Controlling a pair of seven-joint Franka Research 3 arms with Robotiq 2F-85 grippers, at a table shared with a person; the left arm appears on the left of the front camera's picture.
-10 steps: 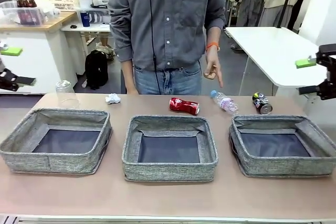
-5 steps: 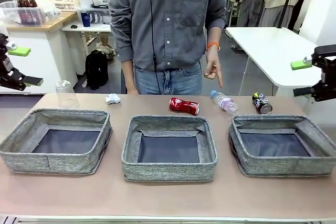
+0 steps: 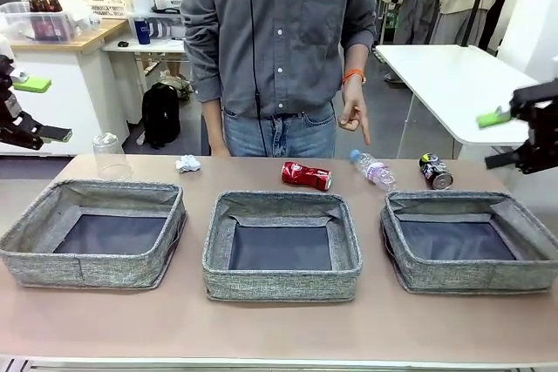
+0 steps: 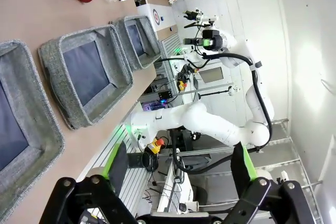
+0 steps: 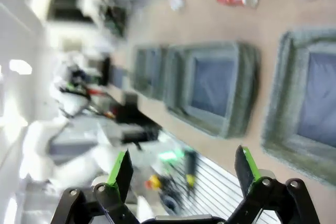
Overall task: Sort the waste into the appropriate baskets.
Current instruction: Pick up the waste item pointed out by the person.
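Observation:
Three grey baskets stand in a row: left (image 3: 87, 269), middle (image 3: 281, 285), right (image 3: 475, 278). Beyond them, along the far edge, lies the waste: a clear cup (image 3: 107, 156), crumpled paper (image 3: 187, 163), a red can (image 3: 306, 176), a blue-capped bottle (image 3: 373, 168) and a dark can (image 3: 434, 172). My left gripper (image 3: 39, 109) hovers open at the far left, above and outside the left basket. My right gripper (image 3: 497, 139) hangs open at the far right, above the right basket's far corner. Both wrist views show open, empty jaws (image 4: 179, 166) (image 5: 184, 174).
A person stands at the far side behind the red can, one hand (image 3: 353, 115) hanging above the bottle. The near strip of table in front of the baskets is bare. A white table stands behind on the right. The right wrist view is blurred by motion.
The left gripper shifted slightly inward, then held still. The right gripper drifted a little left and down. The waste, the baskets and the person's hand stayed put.

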